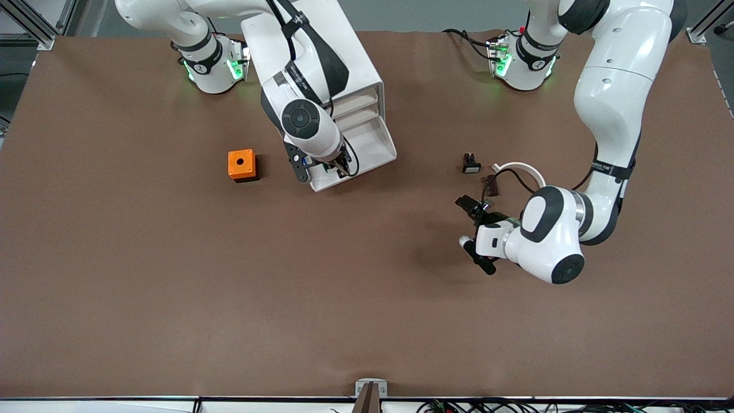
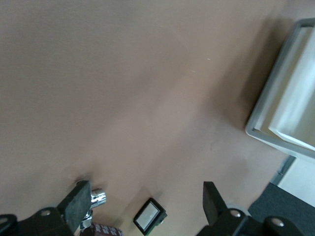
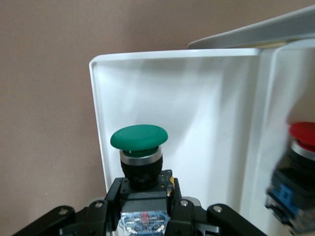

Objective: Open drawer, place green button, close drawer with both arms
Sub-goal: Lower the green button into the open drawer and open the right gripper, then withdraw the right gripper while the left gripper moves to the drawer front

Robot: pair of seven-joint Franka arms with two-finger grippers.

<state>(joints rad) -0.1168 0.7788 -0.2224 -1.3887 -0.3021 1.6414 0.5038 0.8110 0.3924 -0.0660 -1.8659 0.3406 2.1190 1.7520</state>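
Observation:
The white cabinet (image 1: 321, 51) stands near the right arm's base, with a lower tray drawer (image 1: 383, 150) pulled out toward the front camera. My right gripper (image 1: 328, 167) is over that drawer's front corner. In the right wrist view it (image 3: 142, 199) is shut on the button (image 3: 139, 136), which has a green cap and a black-and-blue body. It holds the button on its side over the white tray (image 3: 98, 103). My left gripper (image 1: 472, 232) is open and empty over bare table, and its fingers (image 2: 78, 204) stand wide apart.
An orange cube with a hole (image 1: 241, 165) sits beside the cabinet. A black white-topped button (image 1: 471, 164) lies near my left gripper and also shows in the left wrist view (image 2: 150, 215). A red-capped button (image 3: 302, 140) sits past a wall of the tray. The cabinet's corner (image 2: 290, 98) shows in the left wrist view.

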